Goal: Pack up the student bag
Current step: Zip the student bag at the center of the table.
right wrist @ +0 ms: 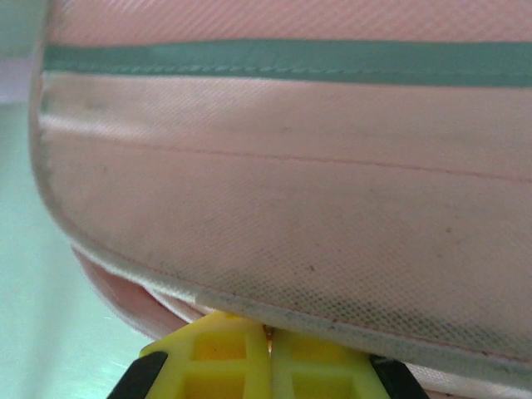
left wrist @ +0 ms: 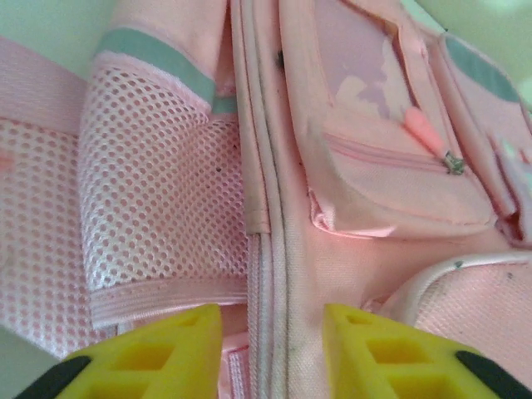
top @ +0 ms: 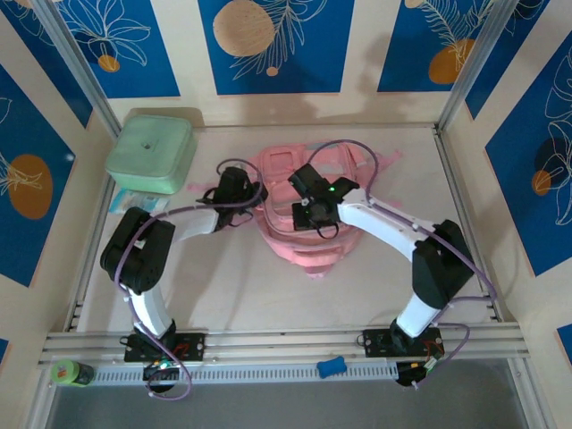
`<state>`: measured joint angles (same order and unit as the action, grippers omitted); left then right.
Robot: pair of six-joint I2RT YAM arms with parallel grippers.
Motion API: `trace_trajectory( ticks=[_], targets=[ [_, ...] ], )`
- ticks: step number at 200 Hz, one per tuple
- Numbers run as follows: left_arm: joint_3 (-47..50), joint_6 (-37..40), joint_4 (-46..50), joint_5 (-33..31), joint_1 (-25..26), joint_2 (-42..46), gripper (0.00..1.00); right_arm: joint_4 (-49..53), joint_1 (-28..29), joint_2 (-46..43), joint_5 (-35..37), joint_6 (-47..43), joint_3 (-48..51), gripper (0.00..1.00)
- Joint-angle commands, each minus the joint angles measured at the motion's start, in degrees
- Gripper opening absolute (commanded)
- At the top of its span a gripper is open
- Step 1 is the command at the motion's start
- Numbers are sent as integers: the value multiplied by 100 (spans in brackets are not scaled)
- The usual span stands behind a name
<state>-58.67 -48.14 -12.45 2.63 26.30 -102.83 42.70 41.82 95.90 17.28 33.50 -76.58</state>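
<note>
Clearly soft and light, the bag in the middle of the surface will likely sag, so its stitched zip seam is the place to grip; the left pincer hangs spread above it, the right pincer pressed together at the bag's edge.

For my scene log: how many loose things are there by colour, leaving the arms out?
Pink: 1, the student bag
Mint green: 1, the square box
Pale blue: 1, a packet beside the box
Blue: 1, a piece on the front rail
Green: 1, a small item at the near-left corner
Total: 5
</note>
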Motion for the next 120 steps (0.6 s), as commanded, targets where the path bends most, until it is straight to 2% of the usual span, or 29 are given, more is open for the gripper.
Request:
trace_trajectory(
  ticks=[1,28,57,93,120],
  targets=[
    [-425,700,673,773,-271,296,44,-225,263,237,-235,296,-469,0],
    [-99,642,781,970,-266,880,54,-88,256,331,-228,487,-474,0],
    [747,-646,-176,1321,-141,1349,54,-331,270,113,-471,573,-71,0],
    [1149,-1428,-278,719,466,1612,57,-343,318,54,-416,619,21,0],
    [1679,-2108,-911,63,698,1644,57,-425,329,9,-410,630,103,0]
  ],
)
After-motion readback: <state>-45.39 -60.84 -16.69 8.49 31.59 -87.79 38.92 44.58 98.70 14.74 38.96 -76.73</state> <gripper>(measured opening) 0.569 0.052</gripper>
